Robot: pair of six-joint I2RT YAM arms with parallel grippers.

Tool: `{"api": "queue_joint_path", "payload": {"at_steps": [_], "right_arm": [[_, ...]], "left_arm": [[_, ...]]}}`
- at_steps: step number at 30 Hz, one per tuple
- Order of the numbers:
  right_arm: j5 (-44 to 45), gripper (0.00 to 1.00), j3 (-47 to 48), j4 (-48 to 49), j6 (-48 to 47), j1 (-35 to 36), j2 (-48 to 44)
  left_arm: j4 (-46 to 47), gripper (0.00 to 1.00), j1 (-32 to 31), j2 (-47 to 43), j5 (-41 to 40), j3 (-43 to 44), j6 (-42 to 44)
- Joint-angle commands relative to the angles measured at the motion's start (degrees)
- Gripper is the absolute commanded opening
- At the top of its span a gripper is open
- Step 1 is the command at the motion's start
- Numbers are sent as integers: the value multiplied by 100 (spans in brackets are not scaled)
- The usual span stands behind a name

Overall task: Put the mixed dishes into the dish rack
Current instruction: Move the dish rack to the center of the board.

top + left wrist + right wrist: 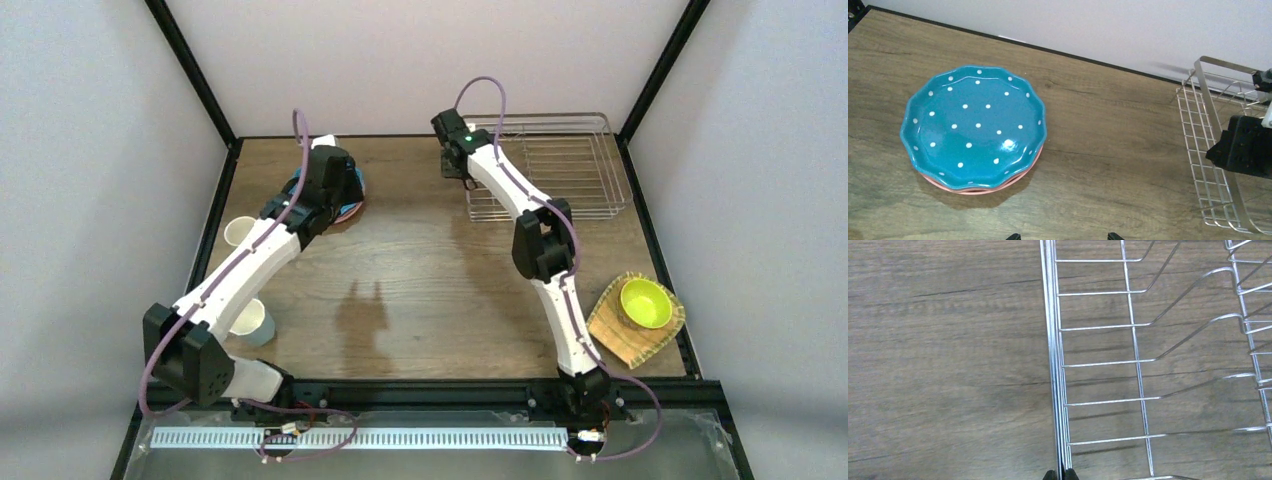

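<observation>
Now the rim of the dish rack (1055,365) is pinched by the right claw (1062,474); pulled too fast, it could be tipped. The left claw (1063,236) is spread wide.

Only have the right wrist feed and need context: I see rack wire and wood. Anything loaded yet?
Observer: No. Top view shows the rack holding no dishes.
Operator: Where's the left end effector?
Observer: The left end effector is open, above a blue plate stacked on a pink plate, left of the rack.
Operator: Other dishes?
Observer: A lime bowl sits on a woven mat by the right arm's base.
</observation>
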Motion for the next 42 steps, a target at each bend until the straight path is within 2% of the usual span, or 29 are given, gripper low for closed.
{"api": "queue_joint_path", "payload": {"at_steps": [1,17,42], "right_arm": [[-315,1,150,-151,758,410,263],[-267,1,790,-297,1739,1195,706],[-1208,1,1232,789,2393,1799,1193]], "left_arm": [[-244,100,-31,-218,-33,-143,-160],[-707,100,-35,-853,-146,-309,-204],[-1178,100,-35,-1737,-242,-503,-319]]}}
